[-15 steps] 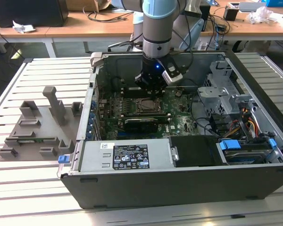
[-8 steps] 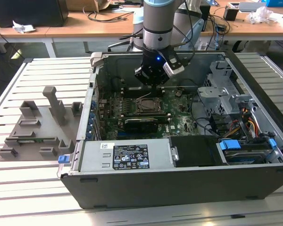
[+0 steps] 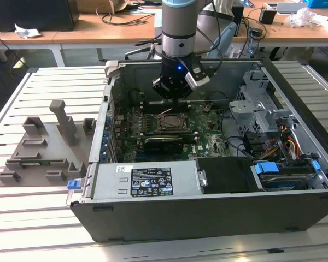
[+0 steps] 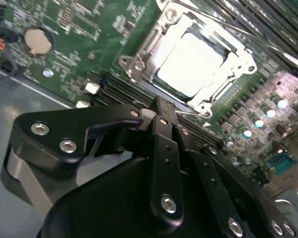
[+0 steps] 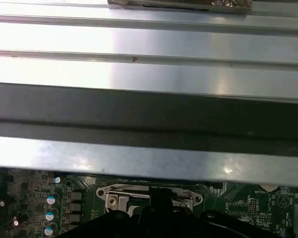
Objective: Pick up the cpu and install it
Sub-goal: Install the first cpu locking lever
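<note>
The cpu (image 4: 191, 62) — shiny, square, seated in socket (image 4: 139, 64) — end effector (image 4: 161, 106) pinched together, empty.

From my remote station I see a slatted metal workbench (image 3: 44, 218) in even indoor light — behind it, wooden desks (image 3: 87, 30) strewn with black cables (image 3: 126, 19) and crumpled paper (image 3: 27, 33), a dark box (image 3: 35, 13) at the exterior view's left.
</note>
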Controlling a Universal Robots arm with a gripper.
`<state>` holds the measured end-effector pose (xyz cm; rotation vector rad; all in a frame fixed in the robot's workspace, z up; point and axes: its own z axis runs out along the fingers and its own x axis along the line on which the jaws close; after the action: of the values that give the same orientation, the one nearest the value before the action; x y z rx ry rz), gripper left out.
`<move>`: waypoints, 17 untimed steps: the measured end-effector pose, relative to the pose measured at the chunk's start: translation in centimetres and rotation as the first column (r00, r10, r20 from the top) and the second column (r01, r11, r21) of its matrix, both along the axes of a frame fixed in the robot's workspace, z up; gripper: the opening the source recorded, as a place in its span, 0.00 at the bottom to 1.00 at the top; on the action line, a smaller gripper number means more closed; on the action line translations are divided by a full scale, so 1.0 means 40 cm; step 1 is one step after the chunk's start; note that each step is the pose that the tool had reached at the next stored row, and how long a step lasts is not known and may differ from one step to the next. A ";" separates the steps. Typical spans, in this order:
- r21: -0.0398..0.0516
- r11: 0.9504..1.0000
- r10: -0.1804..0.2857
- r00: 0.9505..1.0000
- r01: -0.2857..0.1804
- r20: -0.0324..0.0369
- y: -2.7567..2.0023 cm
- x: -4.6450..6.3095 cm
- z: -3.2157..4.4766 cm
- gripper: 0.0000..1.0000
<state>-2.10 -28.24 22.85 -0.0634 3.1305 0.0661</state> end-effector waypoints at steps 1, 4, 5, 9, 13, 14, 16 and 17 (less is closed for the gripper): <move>0.000 1.000 0.000 1.000 0.000 0.000 0.002 -0.007 -0.001 0.11; 0.000 1.000 0.000 1.000 0.000 0.000 0.010 -0.012 -0.002 0.11; 0.000 1.000 0.000 1.000 0.000 0.000 0.012 -0.013 -0.002 0.11; 0.004 1.000 0.000 1.000 0.000 0.000 0.020 -0.013 -0.006 0.11; 0.005 1.000 0.000 1.000 0.000 0.000 0.021 -0.013 -0.011 0.11; 0.005 1.000 0.000 1.000 0.000 0.000 0.021 -0.013 -0.013 0.11; 0.005 1.000 0.000 1.000 0.000 0.000 0.021 -0.012 -0.017 0.11; 0.005 1.000 0.000 1.000 0.000 0.000 0.021 -0.011 -0.019 0.11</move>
<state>-2.56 -27.40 22.10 -0.0635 3.1300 0.0743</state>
